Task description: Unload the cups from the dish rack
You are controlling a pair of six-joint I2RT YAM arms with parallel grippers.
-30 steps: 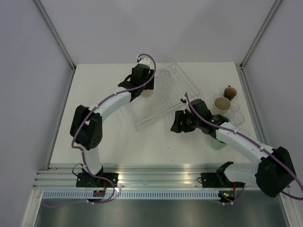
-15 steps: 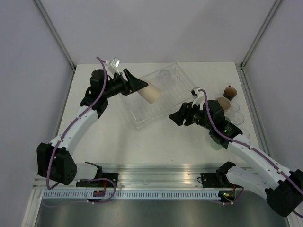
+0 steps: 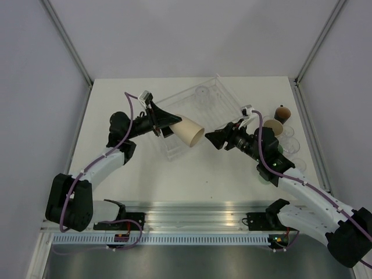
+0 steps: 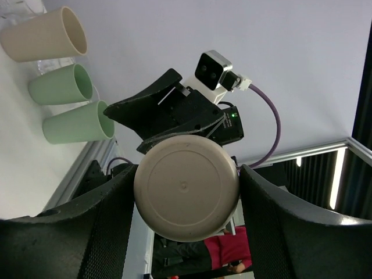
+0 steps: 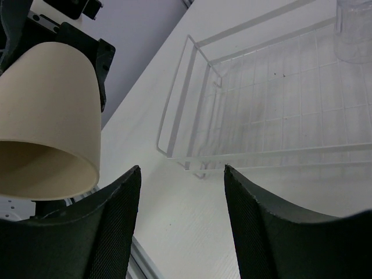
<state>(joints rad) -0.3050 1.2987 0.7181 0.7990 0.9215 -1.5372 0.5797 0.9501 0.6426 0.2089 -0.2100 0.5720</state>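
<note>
Beige cup (image 3: 189, 132) sits clamped in the left jaws; the right jaws gape empty.

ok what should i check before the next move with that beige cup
1. Grip: left hand holds beige cup by its base: ok
2. Receiver: right hand open: ok
3. Cup mouth points at right hand, gap between them: ok
4. Cup lifted out of dish rack: ok
5. Rack emptied: not ok, clear cup inside
6. Free spot among set-down cups: cannot tell
</note>
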